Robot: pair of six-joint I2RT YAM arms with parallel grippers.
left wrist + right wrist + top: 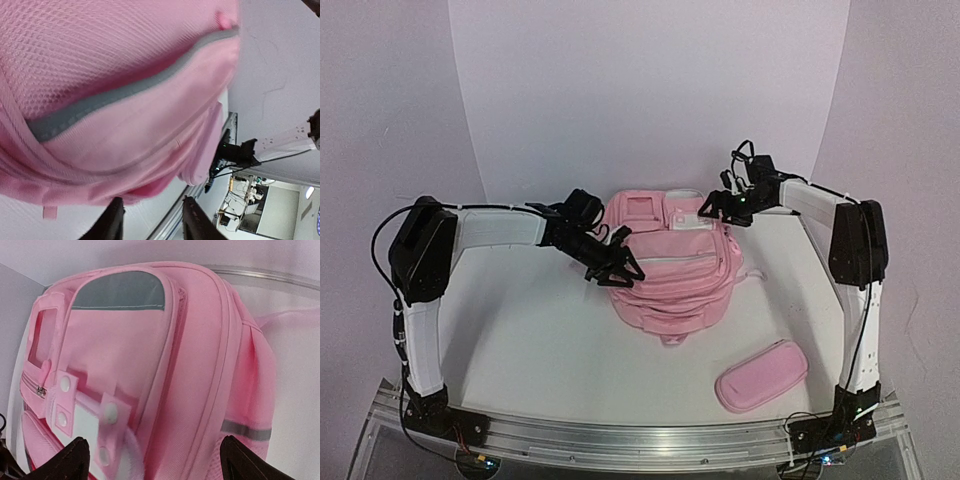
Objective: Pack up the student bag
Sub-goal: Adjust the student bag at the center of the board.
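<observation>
The student bag is a large pink backpack lying flat mid-table, its front pockets facing up. My left gripper is at the bag's left edge. In the left wrist view the bag's mesh side and grey stripe fill the frame, and the two fingers stand apart just below a pink fold, with bare table between them; the left gripper holds nothing. My right gripper hovers at the bag's far right corner. The right gripper is wide open over the bag's seam and white clasp.
A small oblong pink pencil case lies near the front right. An aluminium rail runs along the near edge. White curved backdrop walls close in behind and on both sides.
</observation>
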